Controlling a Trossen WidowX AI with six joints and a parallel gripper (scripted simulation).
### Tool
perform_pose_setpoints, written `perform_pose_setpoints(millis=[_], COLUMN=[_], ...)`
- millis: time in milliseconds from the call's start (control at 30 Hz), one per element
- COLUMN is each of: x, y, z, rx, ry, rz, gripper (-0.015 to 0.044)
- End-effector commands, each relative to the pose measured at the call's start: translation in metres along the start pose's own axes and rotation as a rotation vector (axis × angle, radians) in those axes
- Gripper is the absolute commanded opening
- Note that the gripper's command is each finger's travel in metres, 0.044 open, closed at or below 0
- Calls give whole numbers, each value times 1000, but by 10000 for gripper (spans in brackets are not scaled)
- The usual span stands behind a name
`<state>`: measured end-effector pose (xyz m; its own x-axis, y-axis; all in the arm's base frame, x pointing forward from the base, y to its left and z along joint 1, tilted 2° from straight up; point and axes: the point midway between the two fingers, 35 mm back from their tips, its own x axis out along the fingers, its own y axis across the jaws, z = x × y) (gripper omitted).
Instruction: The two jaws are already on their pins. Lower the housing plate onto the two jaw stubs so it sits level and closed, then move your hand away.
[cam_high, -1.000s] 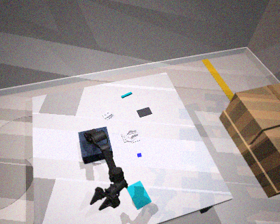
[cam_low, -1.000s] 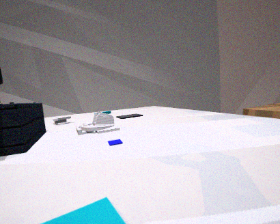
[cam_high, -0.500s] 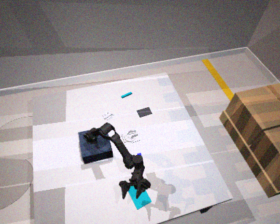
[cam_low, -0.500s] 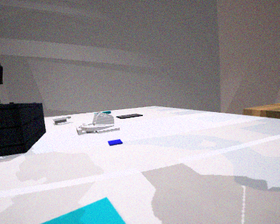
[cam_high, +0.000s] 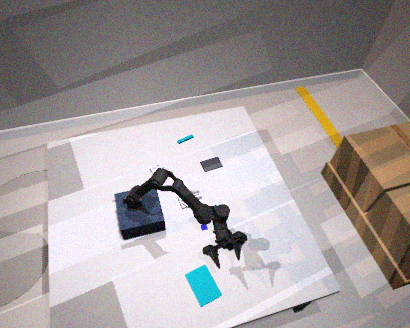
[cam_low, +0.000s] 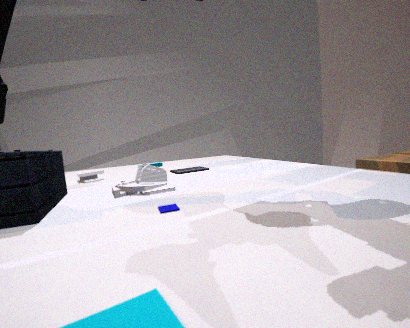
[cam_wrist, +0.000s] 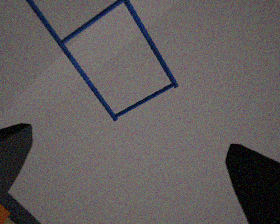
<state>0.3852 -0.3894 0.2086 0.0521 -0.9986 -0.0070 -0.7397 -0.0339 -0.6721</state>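
While the gripper (cam_high: 228, 262) (cam_low: 171, 1) (cam_wrist: 133, 143) hangs high near the cyan sheet (cam_high: 203, 285) (cam_low: 135, 315), the likely housing plate (cam_high: 154, 168) (cam_low: 90, 176) is seen well apart on the table (cam_high: 90, 260) (cam_low: 280, 270), up and to the left in the top view, partly covered by the arm (cam_high: 189, 194). Fingers spread wide, nothing grasped. Plate identity is judged from the small pale part in the exterior view — too small for certainty. The pale jaw assembly (cam_high: 192, 200) (cam_low: 151, 175) lies roughly between gripper and plate, so the approach should be made back past it, kept high; its raised parts could be knocked if the travel is cut low. The plate's long axis can't be read from above; in the exterior view its length appears to run across the frame, so finger alignment should be checked before descent. Only thin blue bars (cam_wrist: 89, 80) and the fingers are clearly made out in the wrist view — no plate there. Pick-up judged still to be done, seating not yet done.
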Motion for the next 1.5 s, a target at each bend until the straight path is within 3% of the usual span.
perform_pose_setpoints(millis=[0,533,800,1133,1467], x=[-32,-181,-276,-400,-519], y=[-15,-51,-52,-29,23], z=[28,114,145,162,149], rx=[1,-26,-52,-123,-247], ry=[-110,-549,-794,-1097,-1383], rz=[-50,-206,-264,-290,-265], gripper=[440,440,440,440,440])
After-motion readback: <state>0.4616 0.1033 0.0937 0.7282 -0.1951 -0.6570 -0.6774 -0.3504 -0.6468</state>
